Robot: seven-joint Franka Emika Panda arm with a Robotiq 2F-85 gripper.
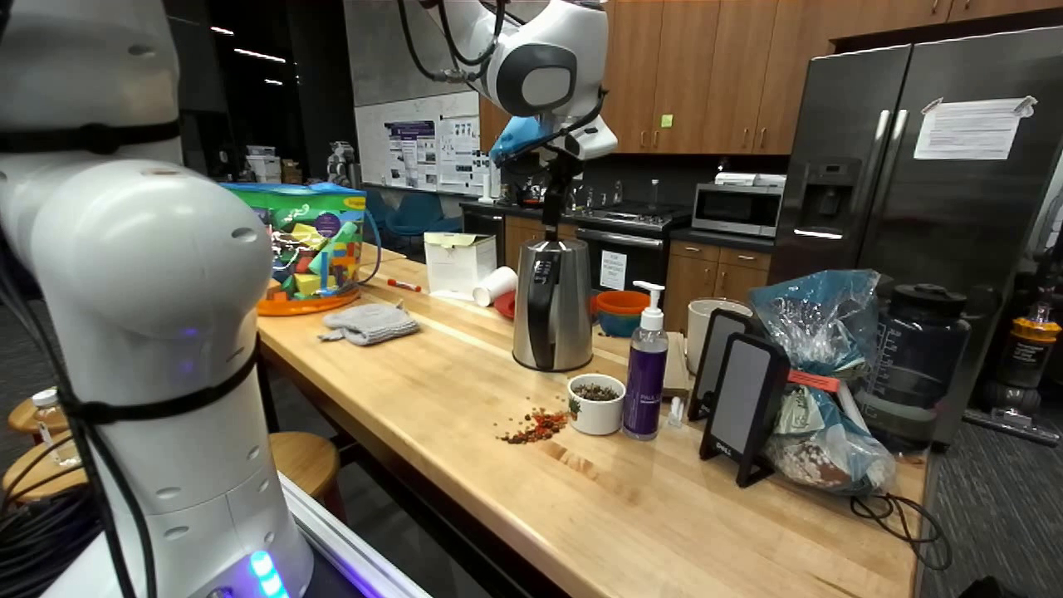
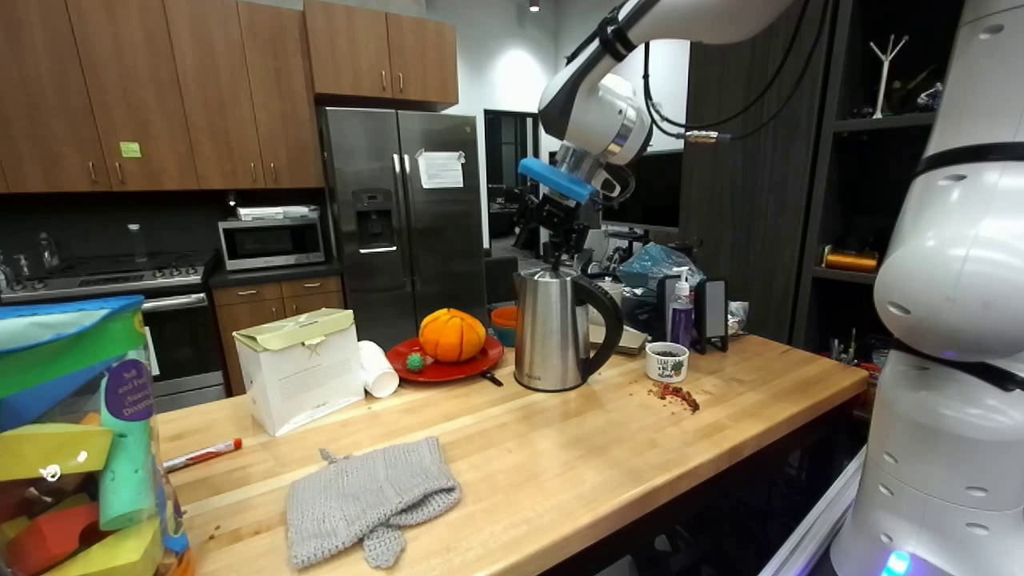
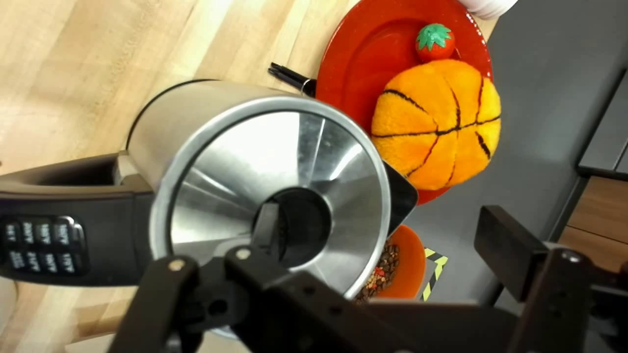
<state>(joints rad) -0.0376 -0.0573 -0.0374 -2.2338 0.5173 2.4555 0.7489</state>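
Gripper (image 3: 387, 235) spread wide, one finger (image 3: 266, 228) over the lid (image 3: 274, 157), lower centre of frame: light touch, or the kettle (image 2: 550, 332) may tip!

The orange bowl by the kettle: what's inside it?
In the wrist view, the orange bowl holds dark brown bits and red pieces. The kettle and pincer hide part of it; anything there cannot be seen.

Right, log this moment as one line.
kettle: upright on table | fingers: open, one at lid, contact unclear | plate: beside kettle, holding orange plush
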